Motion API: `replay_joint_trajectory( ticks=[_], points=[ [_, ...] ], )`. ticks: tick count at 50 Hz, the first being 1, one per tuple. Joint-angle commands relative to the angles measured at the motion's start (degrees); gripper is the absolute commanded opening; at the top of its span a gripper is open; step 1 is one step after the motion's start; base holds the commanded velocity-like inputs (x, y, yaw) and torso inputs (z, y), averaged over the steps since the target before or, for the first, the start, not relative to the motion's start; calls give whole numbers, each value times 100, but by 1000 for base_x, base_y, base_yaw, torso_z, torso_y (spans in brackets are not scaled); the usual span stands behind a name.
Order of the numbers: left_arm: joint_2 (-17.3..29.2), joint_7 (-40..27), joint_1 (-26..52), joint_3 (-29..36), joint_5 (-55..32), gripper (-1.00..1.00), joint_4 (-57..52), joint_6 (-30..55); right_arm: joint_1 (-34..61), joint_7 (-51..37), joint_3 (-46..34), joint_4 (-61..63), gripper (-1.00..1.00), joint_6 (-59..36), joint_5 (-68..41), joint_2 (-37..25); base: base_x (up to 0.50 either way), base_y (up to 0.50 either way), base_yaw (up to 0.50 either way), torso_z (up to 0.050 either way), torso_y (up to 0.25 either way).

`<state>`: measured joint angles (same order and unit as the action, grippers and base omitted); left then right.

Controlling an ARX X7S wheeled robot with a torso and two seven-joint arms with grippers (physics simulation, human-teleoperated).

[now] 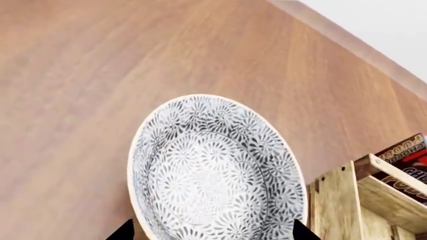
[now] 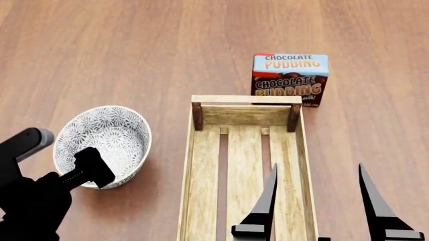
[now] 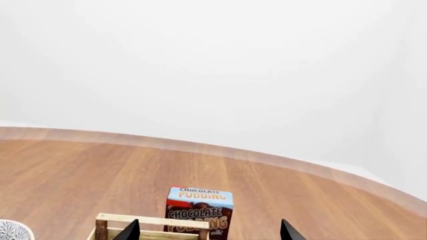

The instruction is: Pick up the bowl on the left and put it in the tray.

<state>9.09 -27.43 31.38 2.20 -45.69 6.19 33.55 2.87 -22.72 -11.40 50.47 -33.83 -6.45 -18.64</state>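
In the left wrist view the bowl (image 1: 217,170) lies on the wooden table (image 1: 100,75), framed between the left gripper (image 1: 212,231)'s two dark fingertips, which stand wide apart on either side of it and grip nothing. In the head view the bowl rests just left of the tray (image 2: 244,165), outside it, so lifting and placing remain undone; the right gripper (image 2: 320,201) hangs spread over the tray, holding nothing. The right wrist view shows the chocolate pudding box (image 3: 199,210) behind the tray's far end.
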Motion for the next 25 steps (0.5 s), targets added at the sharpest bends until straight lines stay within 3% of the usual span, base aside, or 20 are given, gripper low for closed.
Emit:
replay_joint_trajectory(
  ticks=[1,25],
  points=[
    [-32,73,210,-104,-98,100,446,-89,8,-21,-11,-21,100,13,-22,-18,0,0,0,0,0],
    [-53,178,348,-120,-84,100,1122,-327,-23,-56,-2,-65,100,115,-105,-39,0,0,0,0,0]
  ],
)
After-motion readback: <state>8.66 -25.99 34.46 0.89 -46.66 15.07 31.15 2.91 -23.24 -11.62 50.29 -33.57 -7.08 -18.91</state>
